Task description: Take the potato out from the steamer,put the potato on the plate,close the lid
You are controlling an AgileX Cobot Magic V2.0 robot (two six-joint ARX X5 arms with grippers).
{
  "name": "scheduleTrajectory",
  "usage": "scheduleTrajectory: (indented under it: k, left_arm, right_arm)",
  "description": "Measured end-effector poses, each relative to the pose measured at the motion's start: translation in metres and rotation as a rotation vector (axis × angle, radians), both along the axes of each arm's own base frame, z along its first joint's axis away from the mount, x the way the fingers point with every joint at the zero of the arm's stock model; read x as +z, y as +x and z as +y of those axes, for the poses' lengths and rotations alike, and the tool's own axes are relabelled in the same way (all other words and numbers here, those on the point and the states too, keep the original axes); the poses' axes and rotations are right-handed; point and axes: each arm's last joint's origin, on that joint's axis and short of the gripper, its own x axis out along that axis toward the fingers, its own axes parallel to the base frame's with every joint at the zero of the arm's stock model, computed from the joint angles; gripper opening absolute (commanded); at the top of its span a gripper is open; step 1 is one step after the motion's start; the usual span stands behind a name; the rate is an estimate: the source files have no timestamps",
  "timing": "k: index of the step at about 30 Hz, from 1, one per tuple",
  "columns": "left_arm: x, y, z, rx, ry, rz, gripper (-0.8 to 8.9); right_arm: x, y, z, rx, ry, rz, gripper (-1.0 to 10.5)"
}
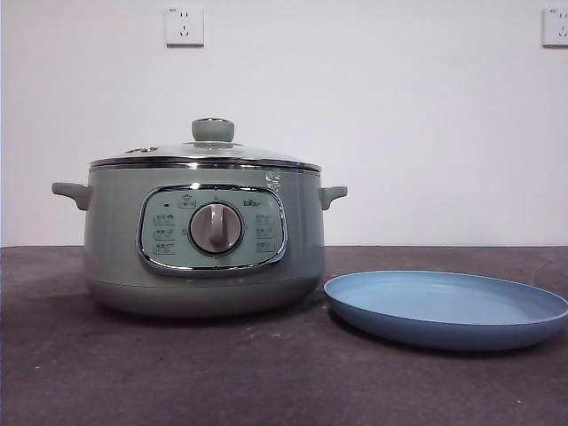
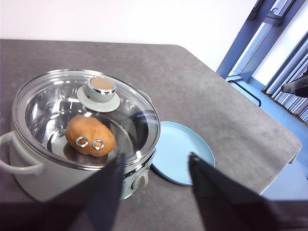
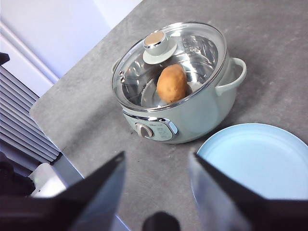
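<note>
The potato [image 2: 90, 136] is oval with orange-brown skin, and it lies inside the steamer [image 1: 202, 238], seen through the glass in both wrist views. The steamer is a round pale green pot with two small side handles, and in the front view it stands at the left of centre with its chrome-framed panel and dial facing the camera. The lid [image 1: 206, 156] sits closed on the pot, with a chrome rim and a green knob on top. The plate [image 1: 446, 307] is shallow, light blue and bare, and it lies just beside the steamer at the lower right of the front view. The worktop [image 1: 222, 373] is dark grey and matte, and behind it there is a white wall with two sockets [image 1: 184, 26] in the upper corners. In the left wrist view the worktop edge is at the right, with blue window frames beyond it. The left end effector [image 2: 156, 166] hangs above the scene with its jaws apart, holding nothing. The right end effector [image 3: 156, 166] is also high, jaws apart and holding nothing. The knob has free space above it in the front view.
</note>
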Motion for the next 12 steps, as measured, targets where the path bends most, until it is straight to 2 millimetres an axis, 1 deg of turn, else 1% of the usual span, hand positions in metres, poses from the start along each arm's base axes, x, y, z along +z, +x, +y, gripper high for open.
scheduleTrajectory:
  k: [6, 10, 12]
  left_arm:
    - [0.004, -0.001, -0.001, -0.007, 0.001, -0.012, 6.03]
    - [0.003, 0.006, -0.002, -0.011, 0.009, -0.002, 6.03]
    - [0.003, 0.012, -0.003, -0.022, 0.008, 0.012, 6.03]
  right_arm:
    - [0.000, 0.000, 0.000, 0.000, 0.000, 0.000, 6.5]
    - [0.000, 0.000, 0.000, 0.000, 0.000, 0.001, 6.5]
    - [0.000, 0.000, 0.000, -0.002, 0.002, 0.003, 6.5]
